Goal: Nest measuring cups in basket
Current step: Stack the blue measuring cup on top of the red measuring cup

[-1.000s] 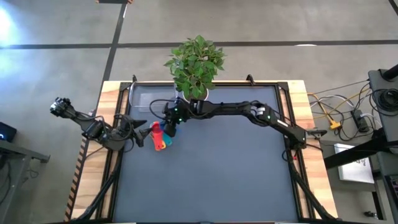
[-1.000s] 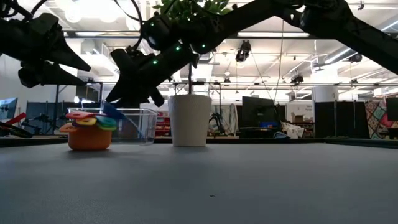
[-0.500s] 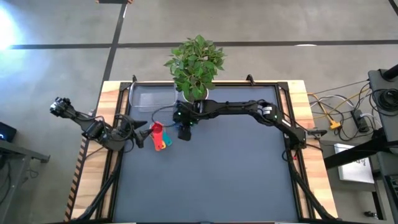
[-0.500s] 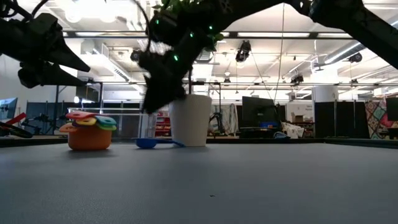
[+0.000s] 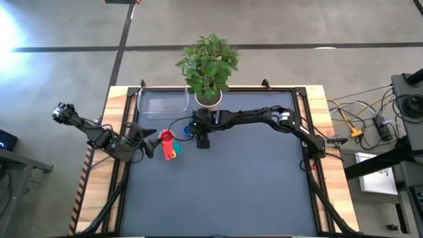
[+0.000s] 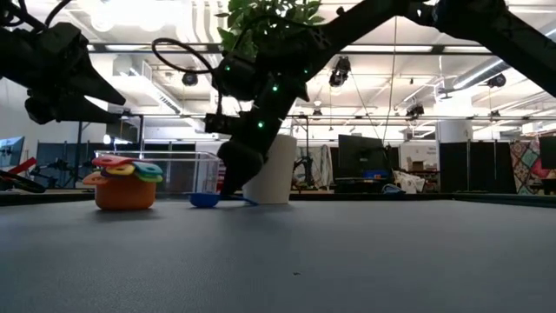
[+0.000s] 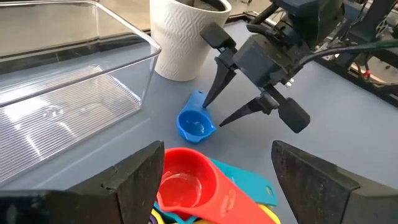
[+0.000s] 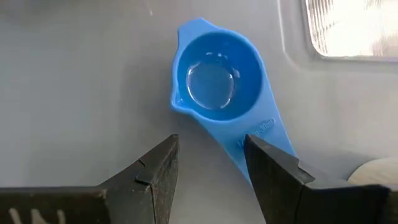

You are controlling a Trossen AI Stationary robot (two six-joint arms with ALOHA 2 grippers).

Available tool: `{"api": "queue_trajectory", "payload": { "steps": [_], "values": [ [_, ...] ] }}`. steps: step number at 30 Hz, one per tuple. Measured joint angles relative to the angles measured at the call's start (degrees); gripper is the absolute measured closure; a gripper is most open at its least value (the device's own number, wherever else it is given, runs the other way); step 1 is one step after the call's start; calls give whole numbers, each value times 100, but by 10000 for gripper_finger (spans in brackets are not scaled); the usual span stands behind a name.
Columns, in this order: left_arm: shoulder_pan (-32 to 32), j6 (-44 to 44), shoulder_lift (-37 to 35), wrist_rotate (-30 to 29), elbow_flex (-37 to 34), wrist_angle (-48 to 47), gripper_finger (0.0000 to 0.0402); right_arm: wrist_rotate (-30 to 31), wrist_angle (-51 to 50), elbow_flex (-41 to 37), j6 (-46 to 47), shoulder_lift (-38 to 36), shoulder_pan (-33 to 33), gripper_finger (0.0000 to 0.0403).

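Note:
A small blue measuring cup [image 8: 217, 81] lies upright on the table to the right of the stack, also seen in the high view [image 5: 188, 130], and its handle [image 8: 264, 134] points toward my right gripper. My right gripper [image 8: 211, 168] is open and low over the cup [image 7: 196, 124], the handle passing under one finger. The other cups sit nested in a stack [image 5: 169, 143], orange lowest and red on top [image 7: 186, 180]. My left gripper [image 7: 224, 186] is open above the stack and apart from it. The clear basket [image 5: 162, 102] rests flat at the far left. My right gripper is beside the blue cup, slanting in from the table's right, with one finger over the handle. Whether a fingertip [image 7: 219, 123] touches the cup I cannot tell. The cup sits on the table.
A white plant pot [image 5: 210, 98] with a leafy plant stands at the far edge, just beyond my right gripper and right of the basket [image 7: 62, 81]. Raised rails run along the table's left and right sides. The dark mat toward the near edge is open room.
A second ago my right gripper held the blue cup tilted beside the stack. It let go, and the cup dropped to the table right of the stack. The gripper swung toward the table's right and came down open over the cup.

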Motion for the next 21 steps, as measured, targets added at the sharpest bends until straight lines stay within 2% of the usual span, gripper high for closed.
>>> {"api": "queue_trajectory", "payload": {
  "steps": [12,21],
  "values": [
    [0,-7,70,0,0,-2,123,275,266,-1,-419,0,323,232],
    [0,-7,70,2,0,-2,123,474,511,-1,-805,0,331,232]
  ]
}}
